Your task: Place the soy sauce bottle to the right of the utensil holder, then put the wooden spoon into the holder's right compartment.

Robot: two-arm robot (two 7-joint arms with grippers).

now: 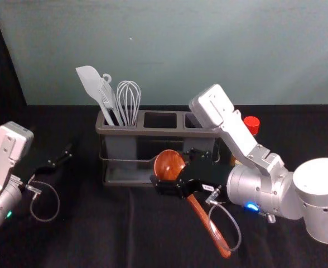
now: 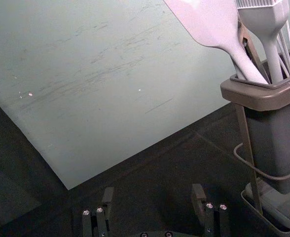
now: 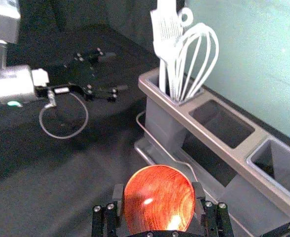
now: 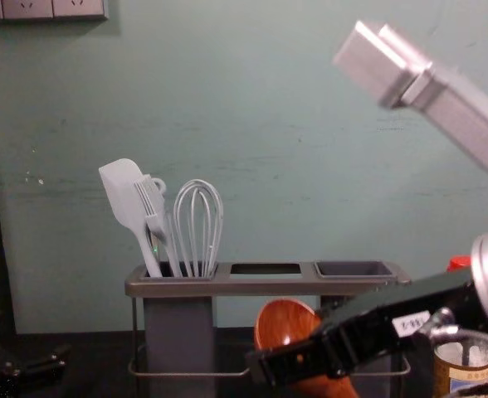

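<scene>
Nearest, the wooden spoon's handle (image 1: 208, 224) slants down toward the front of the desk (image 1: 97, 240). The right end effector (image 3: 159, 195), in front of the utensil holder (image 1: 161, 132), is closed about the wooden spoon (image 1: 169, 165) at its bowl end. A white sticker (image 4: 411, 323) on that arm carries small characters, not surely legible. The left end effector (image 2: 154, 192) is parked on the robot's left, fingers spread, holding nothing.

Farther back, the holder's right compartment (image 4: 353, 269) has no spoon in it; the spatula (image 4: 126, 195), brush (image 4: 154, 211) and whisk (image 4: 198, 220) stand in the left one. The soy sauce bottle (image 4: 450, 358) stands upright beside the holder's right end, so the first half looks done. Its label (image 4: 470, 376) bears printing too small to read; no brand can be given. What remains is raising the spoon, lining up its handle, lowering it in and letting go.
</scene>
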